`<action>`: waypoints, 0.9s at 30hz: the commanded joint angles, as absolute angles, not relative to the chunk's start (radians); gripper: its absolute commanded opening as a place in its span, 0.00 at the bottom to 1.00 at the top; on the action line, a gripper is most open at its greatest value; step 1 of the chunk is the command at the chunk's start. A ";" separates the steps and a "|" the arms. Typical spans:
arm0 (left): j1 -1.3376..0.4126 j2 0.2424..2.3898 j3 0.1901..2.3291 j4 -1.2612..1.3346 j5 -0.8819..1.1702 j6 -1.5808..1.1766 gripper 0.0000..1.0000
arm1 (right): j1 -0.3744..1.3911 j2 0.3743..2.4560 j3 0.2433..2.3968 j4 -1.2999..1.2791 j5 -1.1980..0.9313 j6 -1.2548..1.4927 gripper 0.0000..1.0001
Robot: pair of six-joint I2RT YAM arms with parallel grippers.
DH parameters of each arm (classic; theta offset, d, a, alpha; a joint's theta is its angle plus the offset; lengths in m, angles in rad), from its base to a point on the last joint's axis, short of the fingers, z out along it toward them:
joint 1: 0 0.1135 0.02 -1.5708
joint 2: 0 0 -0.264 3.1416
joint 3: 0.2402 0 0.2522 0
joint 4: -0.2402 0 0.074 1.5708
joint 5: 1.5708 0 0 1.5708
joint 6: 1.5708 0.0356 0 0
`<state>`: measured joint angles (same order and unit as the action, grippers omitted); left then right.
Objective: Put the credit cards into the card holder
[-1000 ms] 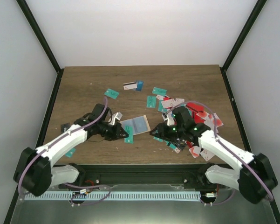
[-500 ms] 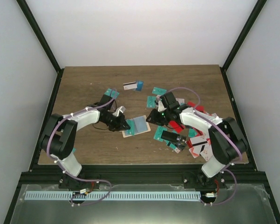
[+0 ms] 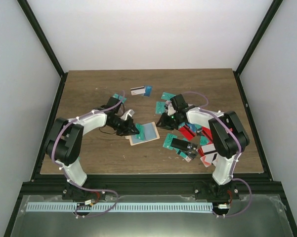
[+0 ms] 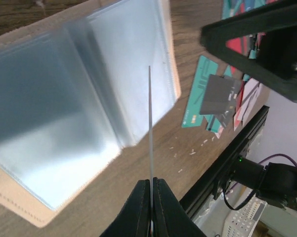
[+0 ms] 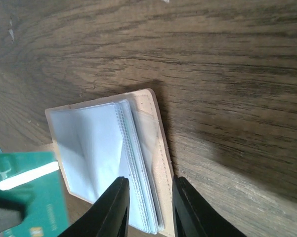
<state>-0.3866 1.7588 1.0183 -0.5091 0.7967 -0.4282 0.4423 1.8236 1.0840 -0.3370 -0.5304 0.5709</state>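
- Left end effector (image 4: 150,183) clenched on a card (image 4: 149,123), kept edge-on for sliding into a sleeve.
- Holder (image 3: 144,132) laid open mid-worktop (image 3: 89,94).
- Right end effector (image 5: 149,180) set astride its right edge, presumably as a brace; grip cannot be told.

Card holder (image 3: 147,133): open flat, centre of surface (image 3: 89,94). Credit cards (image 3: 182,143): scattered right of and behind it. Single card (image 4: 149,123): upright over it.

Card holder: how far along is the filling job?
Barely started. The holder lies open, its clear sleeves looking empty. The left gripper pinches one teal card above it; the right gripper hovers open at its edge. Many cards lie scattered on the table.
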 commanded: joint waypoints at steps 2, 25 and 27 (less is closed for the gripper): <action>-0.370 1.685 1.000 -0.546 0.793 -0.408 0.04 | 0.434 1.878 1.111 -0.293 -0.605 0.565 0.26; -0.360 1.742 0.912 -0.414 0.834 -0.436 0.04 | 0.433 1.928 1.093 -0.285 -0.640 0.575 0.26; -0.360 1.751 0.919 -0.415 0.824 -0.429 0.04 | 0.435 1.934 1.090 -0.283 -0.642 0.577 0.24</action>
<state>-0.3649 1.7271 0.9104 -0.4496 0.8066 -0.4408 0.4416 1.9068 1.0840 -0.2974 -0.6258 0.5804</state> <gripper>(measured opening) 0.040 0.252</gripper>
